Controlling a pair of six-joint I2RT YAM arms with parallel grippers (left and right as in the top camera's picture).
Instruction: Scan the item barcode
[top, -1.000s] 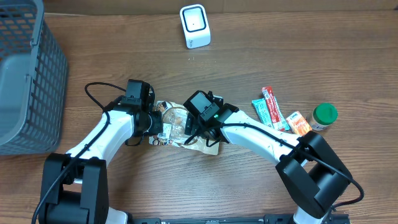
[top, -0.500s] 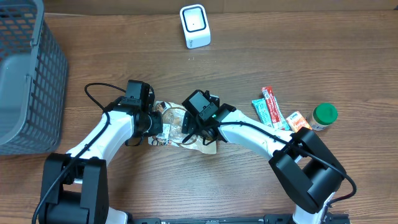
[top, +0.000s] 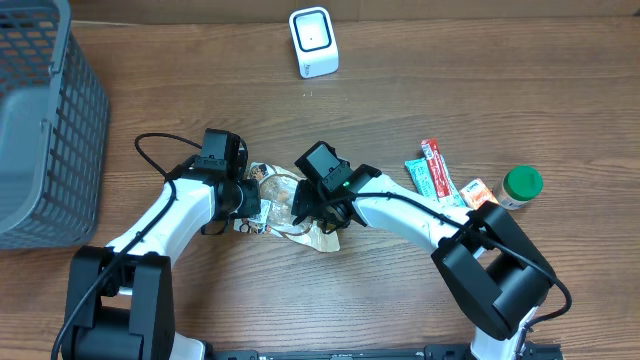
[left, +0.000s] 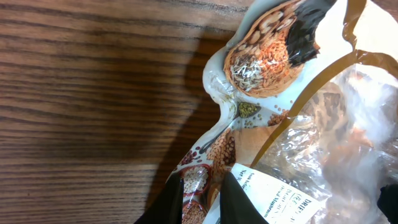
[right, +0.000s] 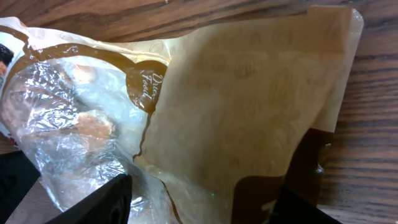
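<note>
Our left pincer (top: 253, 206) is clamped on the edge of the bag (top: 278, 187), with the printed corner squeezed between its fingers (left: 230, 205). The bag lies crumpled on the table (top: 420, 90), running from that pincer across to right under our right pincer (top: 313, 213). That one's jaws are spread wide, one finger on either side of the bag's tan end. We can't tell if they touch it. The scanner (top: 313, 42) stands well beyond both pincers, apart from the bag. A few small packs (top: 432, 172) and a green-lidded jar (top: 521, 184) sit out past the right pincer's arm.
</note>
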